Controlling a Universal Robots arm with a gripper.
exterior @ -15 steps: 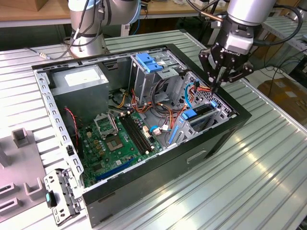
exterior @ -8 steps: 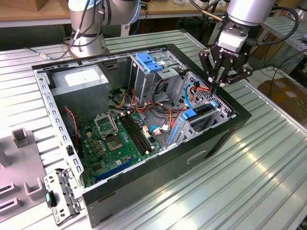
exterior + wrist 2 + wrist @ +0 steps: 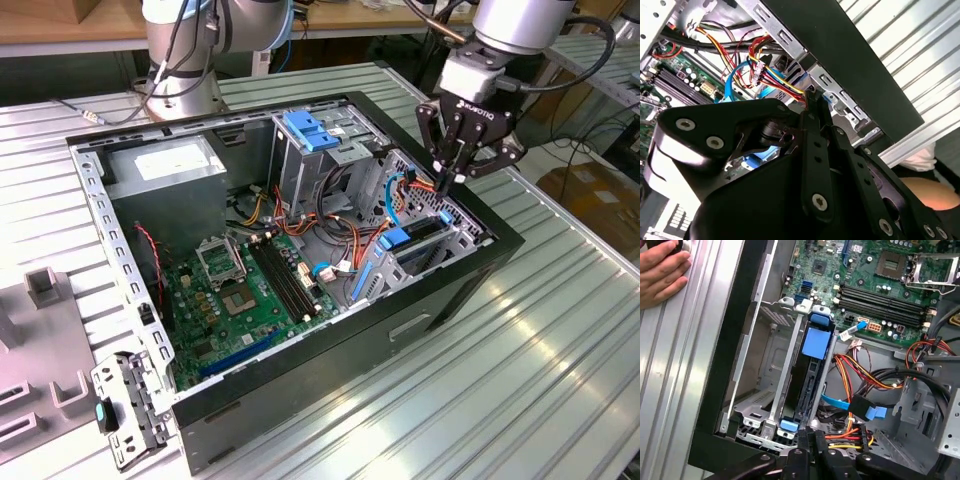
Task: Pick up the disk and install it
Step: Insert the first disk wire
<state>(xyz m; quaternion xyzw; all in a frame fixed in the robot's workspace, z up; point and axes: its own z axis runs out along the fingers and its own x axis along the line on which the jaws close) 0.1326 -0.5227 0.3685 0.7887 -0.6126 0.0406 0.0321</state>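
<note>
On the exterior view's left, a grey plastic fixture [image 3: 45, 285] sits on the ribbed metal tabletop [image 3: 500, 400], and a loose metal bracket with a teal tab [image 3: 125, 410] lies by the near corner of the open computer case [image 3: 330, 350]. Inside the case, a grey power supply box with a white sticker [image 3: 165, 165] sits at the far left corner, and the green motherboard [image 3: 250, 290] covers the floor, with its black memory slots [image 3: 285, 280] running lengthwise. Toward the middle, a tall metal cage [image 3: 310, 160] carries a blue plastic latch [image 3: 308, 130] on top, and red, orange and yellow cables [image 3: 345, 235] trail from it.

Further right, the disk [image 3: 418, 240] stands on edge in the drive bay [image 3: 450, 225] at the case's right end, its blue rails showing; in the first wrist view the disk [image 3: 812, 375] sits seated between the bay's metal walls, a blue tab at each end. Just above the bay's far end hangs the gripper [image 3: 452, 180], its fingers [image 3: 445, 165] closed with a cable between them, the tips close to the cable bundle. In the first wrist view, a person's hand [image 3: 660, 277] rests on the tabletop beside the case's outer wall.
</note>
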